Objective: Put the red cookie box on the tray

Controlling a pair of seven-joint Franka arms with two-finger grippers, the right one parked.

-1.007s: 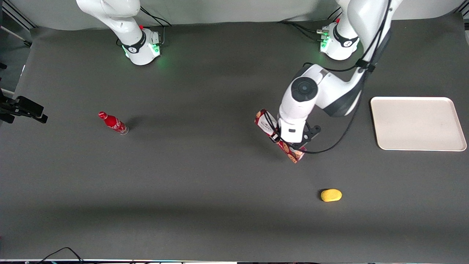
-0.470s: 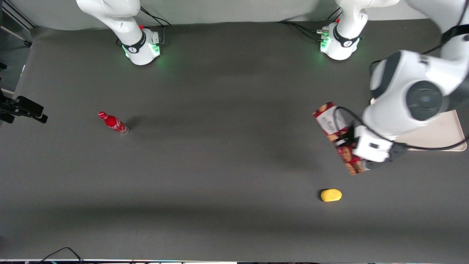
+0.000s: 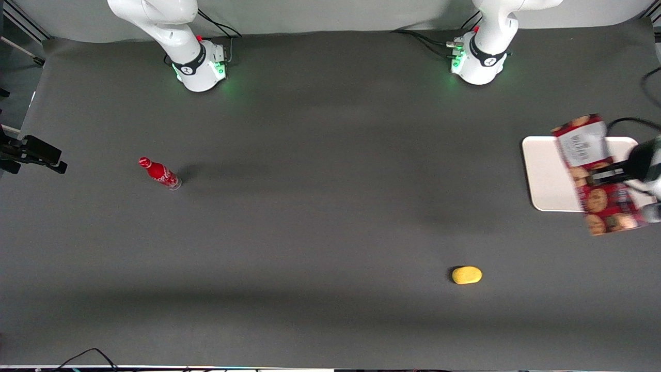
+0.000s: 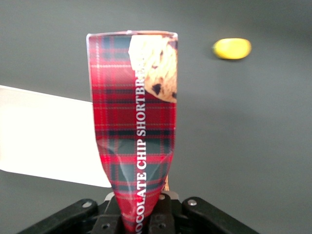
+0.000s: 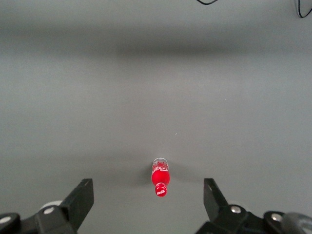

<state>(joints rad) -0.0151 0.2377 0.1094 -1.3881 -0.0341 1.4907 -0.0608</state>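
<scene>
The red cookie box, a long dark-red tartan carton with cookie pictures and a white label panel, hangs in the air over the cream-white tray at the working arm's end of the table. My left gripper is shut on the box about midway along it. In the left wrist view the red cookie box stands out from between the fingers of the gripper, its sides pinched in there, with the tray below it. The box and arm hide much of the tray.
A yellow oval object lies on the dark mat nearer the front camera than the tray, also seen as the yellow object. A small red bottle stands toward the parked arm's end, the same bottle showing in the right wrist view.
The left gripper has carried the cookie box off the mat's middle toward the working arm's end, and it now hangs over the tray. The arm has swung mostly out of the front view.
</scene>
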